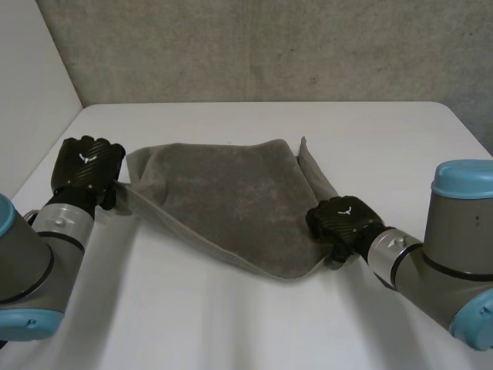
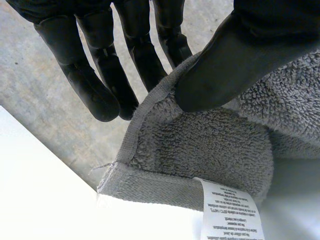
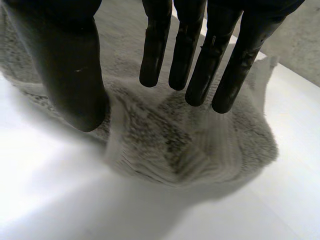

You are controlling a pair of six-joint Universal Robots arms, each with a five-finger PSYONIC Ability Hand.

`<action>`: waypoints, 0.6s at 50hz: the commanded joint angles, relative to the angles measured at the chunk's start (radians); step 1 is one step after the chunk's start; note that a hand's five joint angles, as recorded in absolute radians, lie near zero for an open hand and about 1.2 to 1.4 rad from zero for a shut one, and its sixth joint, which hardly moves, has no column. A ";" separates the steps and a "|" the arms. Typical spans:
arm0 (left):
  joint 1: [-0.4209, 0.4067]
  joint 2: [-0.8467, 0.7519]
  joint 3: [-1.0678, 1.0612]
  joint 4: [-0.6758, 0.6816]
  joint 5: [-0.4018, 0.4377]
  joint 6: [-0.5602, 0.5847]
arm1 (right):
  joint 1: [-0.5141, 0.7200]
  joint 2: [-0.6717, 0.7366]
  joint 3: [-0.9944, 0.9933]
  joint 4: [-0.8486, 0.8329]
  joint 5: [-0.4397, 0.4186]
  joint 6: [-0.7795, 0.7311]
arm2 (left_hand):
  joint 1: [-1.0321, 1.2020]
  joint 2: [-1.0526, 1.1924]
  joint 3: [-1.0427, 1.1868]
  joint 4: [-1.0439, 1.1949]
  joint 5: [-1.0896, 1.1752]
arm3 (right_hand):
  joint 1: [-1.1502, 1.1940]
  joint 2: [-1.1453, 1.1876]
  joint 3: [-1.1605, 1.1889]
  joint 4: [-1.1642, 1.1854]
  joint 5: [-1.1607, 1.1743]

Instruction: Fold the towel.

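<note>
One towel (image 1: 231, 202) | left robot hand (image 2: 235, 60) pinches corner | right robot hand (image 3: 70, 65) spread above opposite edge

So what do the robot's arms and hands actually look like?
The left arm and right arm are thick grey tubes with light-blue caps and a silvery wrist ring. The left robot hand and right robot hand are black, with a woven-pattern back bearing a small white V-shaped mark, long rounded fingers and a broader thumb.

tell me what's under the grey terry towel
White table shows all round the grey terry towel; anything beneath its middle is covered. A white label hangs from its corner.
</note>
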 commanded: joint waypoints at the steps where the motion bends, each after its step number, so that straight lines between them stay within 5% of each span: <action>1: 0.000 0.013 0.007 -0.003 -0.003 0.000 | 0.021 0.001 0.002 -0.011 0.001 0.040 | -0.030 -0.115 -0.153 -0.121 -0.261 | -0.056 -0.079 -0.064 -0.058 -0.029; 21: 0.028 0.025 0.046 -0.014 -0.052 -0.037 | 0.037 0.053 -0.009 -0.081 0.134 -0.037 | -0.030 -0.115 -0.153 -0.121 -0.261 | -0.036 -0.059 -0.044 -0.038 -0.009; 30: 0.057 0.036 0.063 -0.015 -0.093 -0.112 | 0.021 0.046 -0.006 -0.145 0.261 -0.126 | -0.030 -0.115 -0.153 -0.121 -0.261 | 0.090 0.067 0.082 0.088 0.117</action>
